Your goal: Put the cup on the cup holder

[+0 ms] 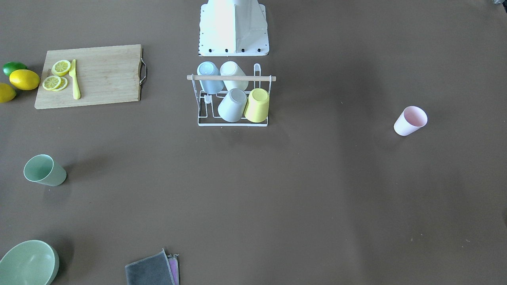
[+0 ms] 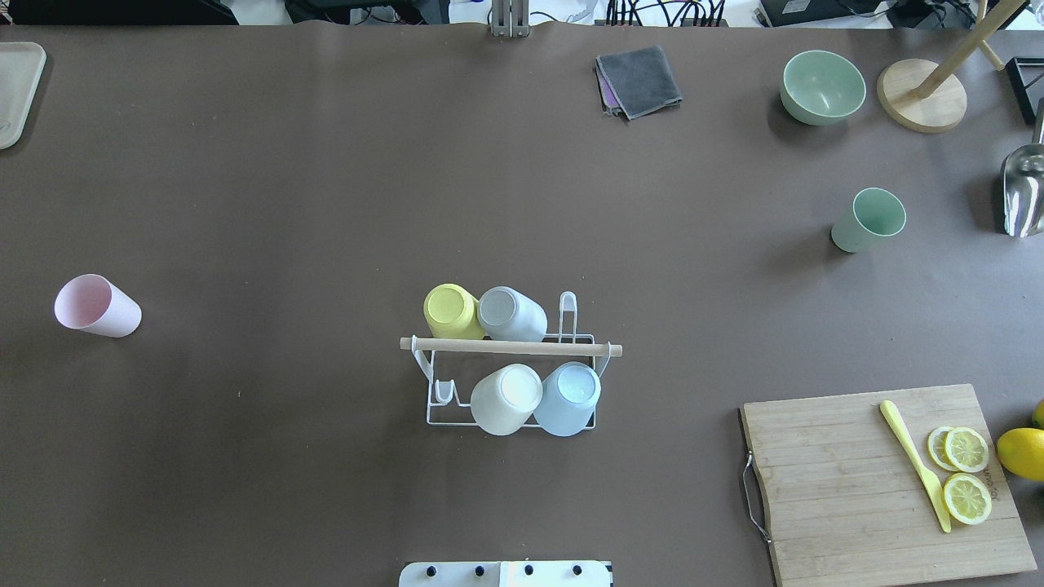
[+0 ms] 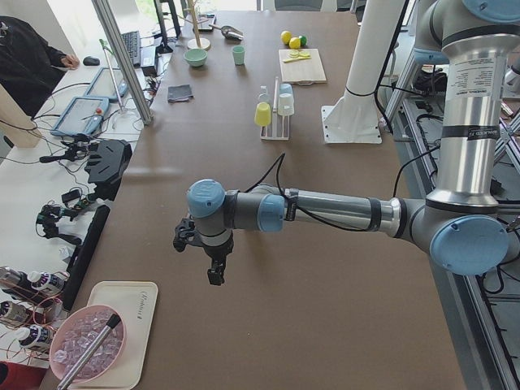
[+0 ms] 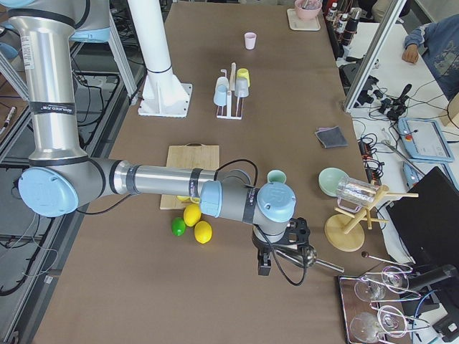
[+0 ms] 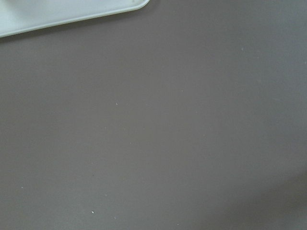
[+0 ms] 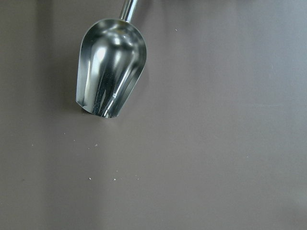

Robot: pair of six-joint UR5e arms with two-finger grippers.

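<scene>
The white wire cup holder [image 2: 510, 348] with a wooden rod handle stands mid-table near the robot base and also shows in the front-facing view [image 1: 231, 78]. Several cups sit upside down on its prongs: yellow, grey, white and blue. A pink cup [image 2: 96, 306] stands upright far to the left. A green cup [image 2: 869, 220] stands upright to the right. My left gripper [image 3: 210, 260] hovers over the table's left end, far from the holder. My right gripper [image 4: 264, 265] hovers over the right end. I cannot tell whether either is open or shut.
A wooden cutting board [image 2: 885, 481] carries lemon slices and a yellow knife, with lemons beside it. A green bowl [image 2: 822, 86], a grey cloth [image 2: 639, 80], a metal scoop [image 6: 111, 67], a wooden stand [image 2: 922, 94] and a tray [image 2: 16, 90] lie around the edges.
</scene>
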